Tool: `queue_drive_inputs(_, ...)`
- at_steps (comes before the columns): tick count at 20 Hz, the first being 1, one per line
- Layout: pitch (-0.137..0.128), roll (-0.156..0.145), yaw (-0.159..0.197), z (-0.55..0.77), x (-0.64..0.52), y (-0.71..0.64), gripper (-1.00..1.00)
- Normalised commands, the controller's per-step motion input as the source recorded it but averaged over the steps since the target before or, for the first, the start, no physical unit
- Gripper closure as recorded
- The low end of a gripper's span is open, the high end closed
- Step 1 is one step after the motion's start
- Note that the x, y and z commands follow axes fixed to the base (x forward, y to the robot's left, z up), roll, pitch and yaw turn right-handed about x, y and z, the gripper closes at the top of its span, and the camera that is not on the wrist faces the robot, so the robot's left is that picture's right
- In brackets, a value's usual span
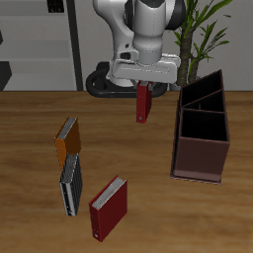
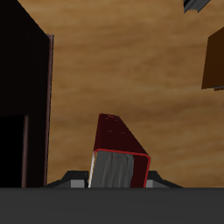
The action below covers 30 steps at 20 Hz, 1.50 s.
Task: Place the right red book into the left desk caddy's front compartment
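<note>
My gripper (image 1: 144, 87) is shut on the right red book (image 1: 143, 103), a slim dark maroon hardcover. The book hangs upright from the fingers, above the table, beside the back half of the left desk caddy (image 1: 201, 158) and apart from it. The caddy is a dark brown box with black sections. Its front compartment (image 1: 205, 126) is the end section nearest the table's front edge, and it holds nothing I can see. In the wrist view the book (image 2: 118, 147) sticks out from between the fingers of my gripper (image 2: 112, 180), with the caddy's dark wall (image 2: 24, 96) beside it.
An orange book (image 1: 67, 138), a grey and white book (image 1: 71, 185) and a brighter crimson book (image 1: 108, 208) lie on the table, far from the caddy. A potted plant (image 1: 203, 35) stands behind the caddy. The orange book also shows in the wrist view (image 2: 214, 59).
</note>
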Motion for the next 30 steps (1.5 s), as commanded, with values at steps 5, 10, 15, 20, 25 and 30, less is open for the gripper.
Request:
queue_drive_inputs(5,0.022,0.029,0.007,0.08,0.03,0.28,1.00)
queue_drive_inputs(10,0.014,0.010,0.017,0.01,0.07,0.25,1.00)
queue_drive_inputs(15,0.011,0.023,0.012,-0.01,0.03,0.28,1.00)
queue_drive_inputs(20,0.001,0.027,0.005,0.04,0.00,0.21,1.00)
queue_drive_inputs(25,0.009,0.014,-0.022,0.02,-0.04,0.04,1.00)
queue_drive_inputs(30,0.002,0.000,-0.006,0.01,-0.03,-0.04,1.00)
